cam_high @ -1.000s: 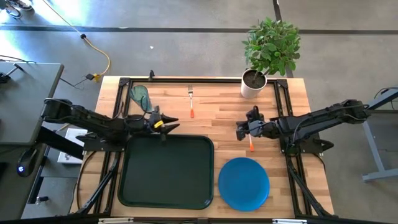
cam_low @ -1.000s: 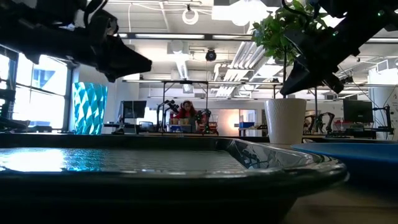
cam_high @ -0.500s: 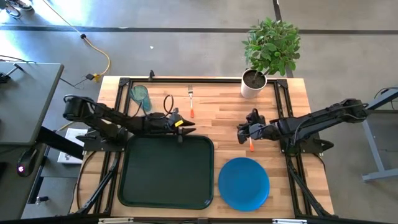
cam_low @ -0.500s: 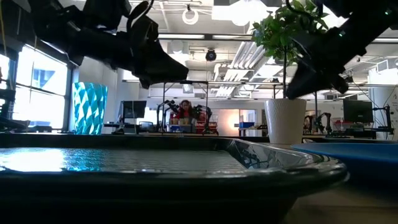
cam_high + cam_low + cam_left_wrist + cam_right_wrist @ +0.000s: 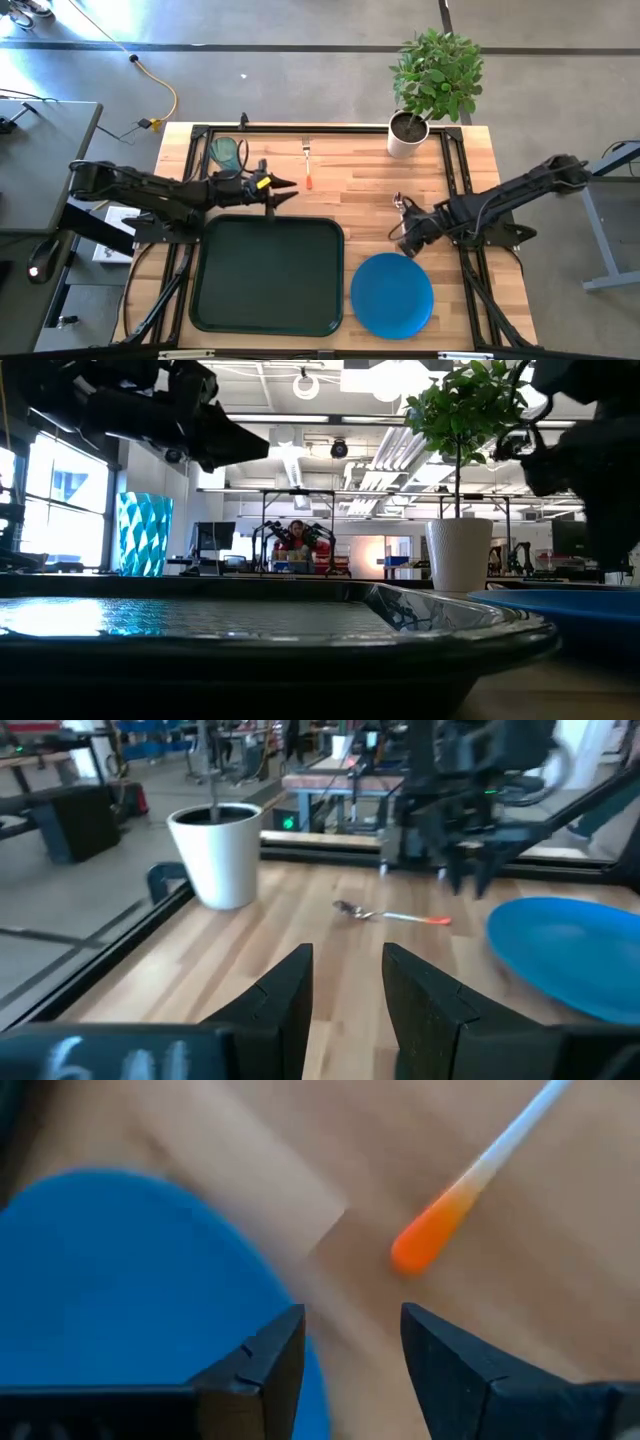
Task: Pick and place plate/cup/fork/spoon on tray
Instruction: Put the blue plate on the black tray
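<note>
The dark tray (image 5: 205, 300) lies near the front left, with the blue plate (image 5: 392, 295) to its right on the wood. The teal cup (image 5: 225, 152) stands at the far left. The orange-handled fork (image 5: 307, 165) lies at the far middle. The spoon (image 5: 390, 915) lies between the pot and the plate, its orange handle (image 5: 430, 1240) toward the plate. My right gripper (image 5: 403, 243) is open and points down just beyond the plate's far edge, beside the spoon's handle end. My left gripper (image 5: 283, 186) hovers open over the tray's far rim, holding nothing.
A white pot with a green plant (image 5: 407, 138) stands at the far right of the table. Bare wood lies between the fork and the spoon. A black frame runs along the table's edges.
My right gripper has gone toward the table's near edge, up to the plate's far rim, and has tipped downward. My left gripper swung toward the right along the tray's far rim, then came back left and a little toward the far edge. The spoon, plate and tray have stayed put.
</note>
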